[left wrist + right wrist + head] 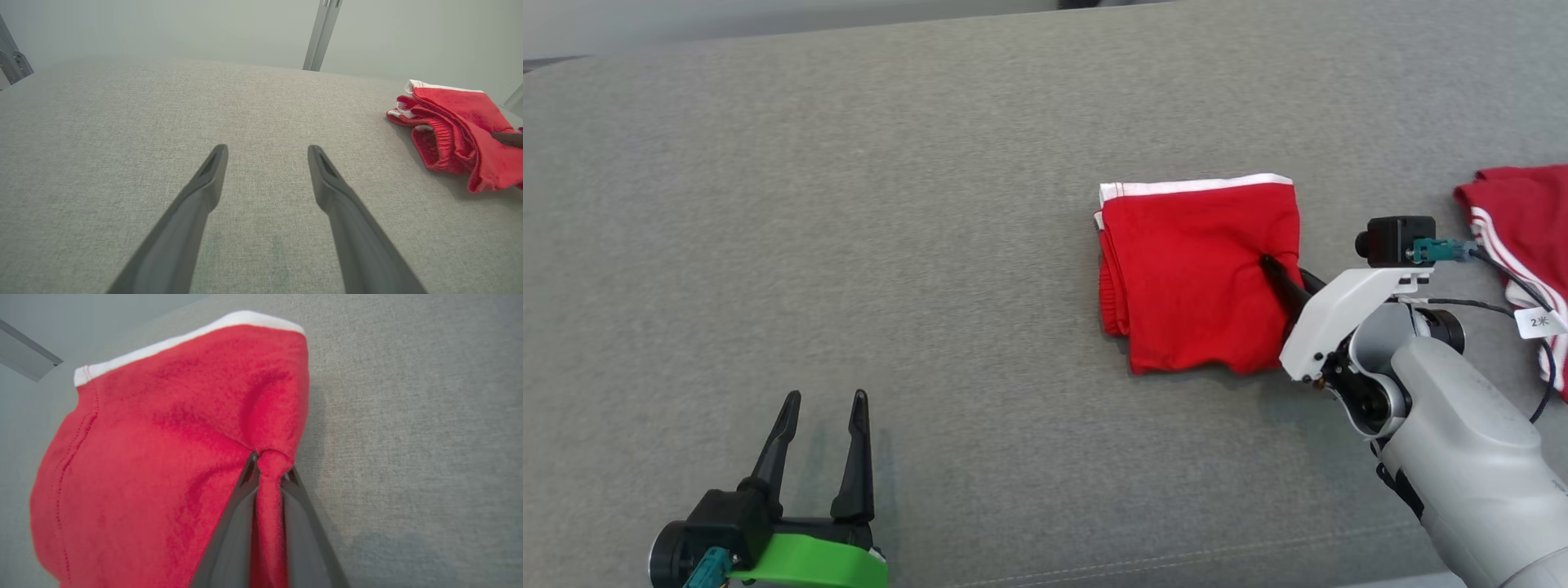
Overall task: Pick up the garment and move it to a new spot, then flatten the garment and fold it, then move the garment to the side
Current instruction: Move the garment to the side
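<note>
The garment [1196, 273] is a folded red piece with a white band along its far edge, lying on the grey cloth surface right of centre. My right gripper [1270, 265] reaches in from the lower right and is shut on a pinch of the garment's right side. In the right wrist view the red fabric [171, 449] bunches into a ridge squeezed between my fingers [233, 535]. My left gripper [823, 400] stands open at the lower left, far from the garment. The left wrist view has the garment [453, 130] at its right edge, with a bare surface between the two fingers [204, 192].
A second red garment with white stripes [1523, 237] lies at the far right edge, partly behind my right wrist's camera [1401, 241] and cable. The grey surface [849, 245] stretches wide to the left. A metal post [322, 34] stands beyond its far edge.
</note>
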{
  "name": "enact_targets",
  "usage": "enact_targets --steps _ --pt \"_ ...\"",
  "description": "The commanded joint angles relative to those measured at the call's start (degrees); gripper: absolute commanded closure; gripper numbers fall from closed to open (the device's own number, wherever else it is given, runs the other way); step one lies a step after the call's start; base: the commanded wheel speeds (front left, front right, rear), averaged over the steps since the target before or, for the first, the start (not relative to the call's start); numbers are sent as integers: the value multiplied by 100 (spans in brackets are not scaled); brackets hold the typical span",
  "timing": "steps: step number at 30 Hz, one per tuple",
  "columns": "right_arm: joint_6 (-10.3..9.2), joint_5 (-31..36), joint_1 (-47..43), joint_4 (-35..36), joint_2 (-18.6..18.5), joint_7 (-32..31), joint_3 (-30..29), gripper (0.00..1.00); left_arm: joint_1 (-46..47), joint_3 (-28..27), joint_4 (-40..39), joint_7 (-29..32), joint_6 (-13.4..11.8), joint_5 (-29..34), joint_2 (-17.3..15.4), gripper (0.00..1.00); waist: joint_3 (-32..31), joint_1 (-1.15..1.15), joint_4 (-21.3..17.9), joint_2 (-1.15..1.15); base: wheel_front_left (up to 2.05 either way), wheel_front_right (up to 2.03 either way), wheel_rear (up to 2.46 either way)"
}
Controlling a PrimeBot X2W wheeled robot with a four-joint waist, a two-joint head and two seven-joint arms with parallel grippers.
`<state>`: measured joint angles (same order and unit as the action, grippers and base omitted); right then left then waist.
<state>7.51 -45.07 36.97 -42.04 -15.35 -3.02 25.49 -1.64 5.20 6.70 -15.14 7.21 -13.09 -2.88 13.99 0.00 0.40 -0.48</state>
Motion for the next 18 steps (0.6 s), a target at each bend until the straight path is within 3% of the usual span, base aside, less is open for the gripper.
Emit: enact_targets --steps 1,4,8,13,18 --pt "-6 -29 11 -24 -17 44 25 100 28 -18 -19 4 -10 61 -5 0 -52 0 -1112 48 0 0 0" --pt "-6 -142 21 -86 -59 174 150 100 132 -27 -40 3 4 150 -31 0 78 0 -1599 48 0 0 0" --pt "-5 -227 58 -193 -160 392 264 100 252 -13 5 3 19 222 -116 0 224 0 -1949 48 0 0 0" --pt "-4 -276 248 -133 -323 591 451 100 298 14 63 3 24 247 -150 0 299 0 -2056 48 0 0 0" --pt "-4 -313 475 245 -722 646 659 100 276 -77 76 3 28 171 -124 0 328 0 -1959 48 0 0 0"
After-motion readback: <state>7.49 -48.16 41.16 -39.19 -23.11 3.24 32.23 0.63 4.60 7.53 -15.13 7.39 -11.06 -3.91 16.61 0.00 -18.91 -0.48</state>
